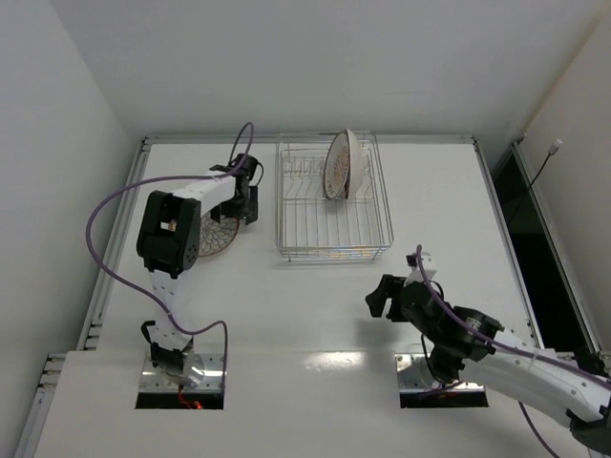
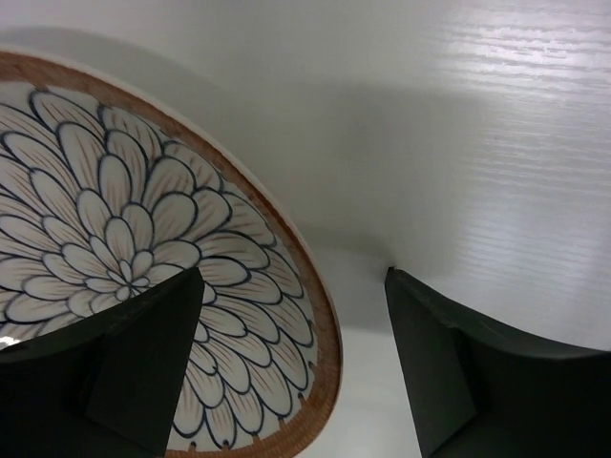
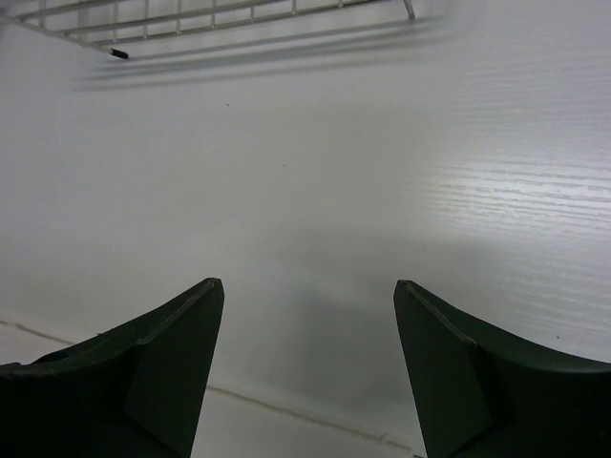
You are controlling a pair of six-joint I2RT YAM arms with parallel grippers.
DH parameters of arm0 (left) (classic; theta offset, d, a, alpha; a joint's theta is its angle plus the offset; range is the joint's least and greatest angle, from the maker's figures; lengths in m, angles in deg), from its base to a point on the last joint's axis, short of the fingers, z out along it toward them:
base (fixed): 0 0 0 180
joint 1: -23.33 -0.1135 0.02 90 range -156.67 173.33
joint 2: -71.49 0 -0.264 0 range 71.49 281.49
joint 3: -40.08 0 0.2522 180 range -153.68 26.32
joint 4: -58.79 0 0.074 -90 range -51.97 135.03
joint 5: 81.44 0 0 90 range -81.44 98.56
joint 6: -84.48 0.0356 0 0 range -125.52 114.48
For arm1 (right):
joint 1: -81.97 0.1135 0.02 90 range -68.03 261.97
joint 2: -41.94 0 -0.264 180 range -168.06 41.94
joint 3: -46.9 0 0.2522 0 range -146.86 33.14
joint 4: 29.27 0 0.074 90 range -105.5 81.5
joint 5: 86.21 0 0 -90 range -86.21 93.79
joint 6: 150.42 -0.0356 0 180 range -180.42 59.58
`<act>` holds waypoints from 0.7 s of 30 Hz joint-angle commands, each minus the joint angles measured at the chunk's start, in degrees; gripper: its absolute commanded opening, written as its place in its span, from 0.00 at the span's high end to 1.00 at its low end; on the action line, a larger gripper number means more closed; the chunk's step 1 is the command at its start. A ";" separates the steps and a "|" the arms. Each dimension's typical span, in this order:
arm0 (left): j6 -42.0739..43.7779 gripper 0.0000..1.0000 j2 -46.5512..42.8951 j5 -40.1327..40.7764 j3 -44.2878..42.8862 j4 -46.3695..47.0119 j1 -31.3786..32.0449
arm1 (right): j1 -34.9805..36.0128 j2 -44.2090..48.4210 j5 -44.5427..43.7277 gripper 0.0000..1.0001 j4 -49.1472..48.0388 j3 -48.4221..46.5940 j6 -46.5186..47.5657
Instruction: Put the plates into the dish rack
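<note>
Rack (image 1: 329, 254) front free; plates (image 1: 338, 164) at back

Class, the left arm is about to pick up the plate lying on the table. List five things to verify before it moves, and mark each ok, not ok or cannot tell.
1. Left gripper open: ok.
2. Rim of the round, brown-rimmed, petal-patterned plate lies between its fingers, one over the plate, the other over the white table: ok.
3. Fingers low enough to pinch the rim: cannot tell.
4. Silver wire dish rack has free space in its near half, and the upright plate stands at its far end: ok.
5. Right gripper open, over bare table, apart from the rack: ok.
</note>
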 commanded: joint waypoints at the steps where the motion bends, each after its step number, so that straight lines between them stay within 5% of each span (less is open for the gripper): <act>1: 0.45 0.26 2.06 2.48 -2.54 -1.42 0.02 | 0.37 2.80 0.46 0.30 -2.08 0.64 -3.23; 6: 0.97 0.42 5.32 5.65 -4.56 -2.74 0.02 | -0.25 2.11 1.61 0.29 -1.56 1.17 -3.23; 7: 1.58 0.63 5.84 5.04 -4.56 -2.74 0.02 | -0.25 1.41 1.61 0.29 -1.56 1.17 -3.23; 8: 2.11 0.71 5.85 4.42 -5.08 -2.74 0.02 | -0.25 1.40 1.61 0.29 -1.56 1.17 -3.23; 14: 3.34 0.98 7.78 1.61 -5.61 -3.27 0.02 | -0.25 0.88 1.61 0.29 -2.08 1.78 -3.23; 21: 2.48 1.00 3.51 -3.66 -7.90 -3.36 0.02 | -0.25 2.02 1.61 0.29 -2.61 2.92 -4.80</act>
